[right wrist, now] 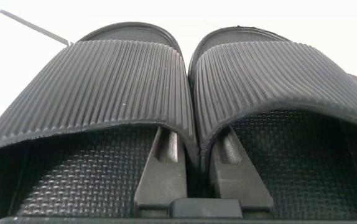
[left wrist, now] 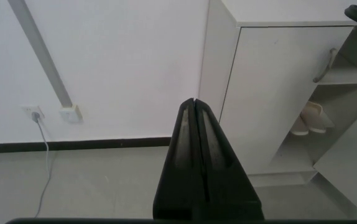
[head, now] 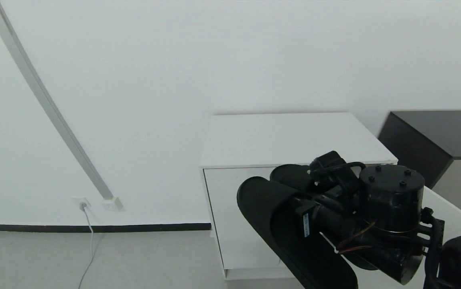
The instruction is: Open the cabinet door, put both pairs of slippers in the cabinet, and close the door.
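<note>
Currently the right pincer (right wrist: 196,140) is clamped on the pair of black slippers (head: 272,216). One finger sits under each strap, and the two slippers' inner edges are squeezed together between them. The pair hangs in the air just in front of the white cabinet (head: 286,136), tilted, with the toes up near the cabinet's top edge and the heels lower down. It does not touch the cabinet.

One door leaf (left wrist: 278,93) of the cabinet is closed, with a slim handle (left wrist: 324,65) near its inner edge. Beside it the cabinet stands open, and the open door (head: 455,216) is swung out on the far side of the right arm. Inside the open half, a pair of white slippers (left wrist: 309,118) rests on a lower shelf, toes pointing inward, with another shelf (left wrist: 346,76) above it.

The left pincer (left wrist: 195,155) has its fingers pressed together with nothing between them. It hangs well away from the cabinet's closed side, above the floor (left wrist: 104,180).

On the wall beyond the cabinet's closed side, a socket (head: 81,205) sits low down with a cable (head: 90,245) trailing to the floor. A dark unit (head: 435,140) stands past the cabinet's open side
</note>
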Tool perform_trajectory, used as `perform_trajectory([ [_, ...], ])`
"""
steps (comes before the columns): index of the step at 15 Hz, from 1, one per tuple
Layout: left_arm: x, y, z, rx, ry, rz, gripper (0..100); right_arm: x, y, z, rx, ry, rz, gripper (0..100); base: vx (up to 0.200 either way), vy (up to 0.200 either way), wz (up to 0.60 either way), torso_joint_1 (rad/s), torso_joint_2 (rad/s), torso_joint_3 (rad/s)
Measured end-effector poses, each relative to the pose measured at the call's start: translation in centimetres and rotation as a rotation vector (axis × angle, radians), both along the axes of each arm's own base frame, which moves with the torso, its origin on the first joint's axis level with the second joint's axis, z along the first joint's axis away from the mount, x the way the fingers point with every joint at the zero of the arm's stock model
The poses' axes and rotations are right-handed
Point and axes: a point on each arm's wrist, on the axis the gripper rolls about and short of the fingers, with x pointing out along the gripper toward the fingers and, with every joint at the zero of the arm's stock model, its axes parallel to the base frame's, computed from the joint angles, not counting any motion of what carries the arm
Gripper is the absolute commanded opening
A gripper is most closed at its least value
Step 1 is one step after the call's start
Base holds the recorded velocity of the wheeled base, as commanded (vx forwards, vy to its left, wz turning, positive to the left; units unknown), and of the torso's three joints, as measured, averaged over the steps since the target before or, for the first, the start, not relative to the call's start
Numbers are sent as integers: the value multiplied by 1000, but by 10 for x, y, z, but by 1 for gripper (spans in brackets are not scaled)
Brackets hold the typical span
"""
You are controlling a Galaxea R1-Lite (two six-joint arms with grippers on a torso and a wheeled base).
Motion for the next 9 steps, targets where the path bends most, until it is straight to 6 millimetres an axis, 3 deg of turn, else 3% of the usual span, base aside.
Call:
perform_trajectory([
  [6,0,0,0,0,0,0,0,0,0,-1,0,3,6,0,0,0,0,0,0,0],
  [9,0,0,0,3,1,-1,0,0,0,-1,0,3,6,0,0,-200,0,4,-1,2],
])
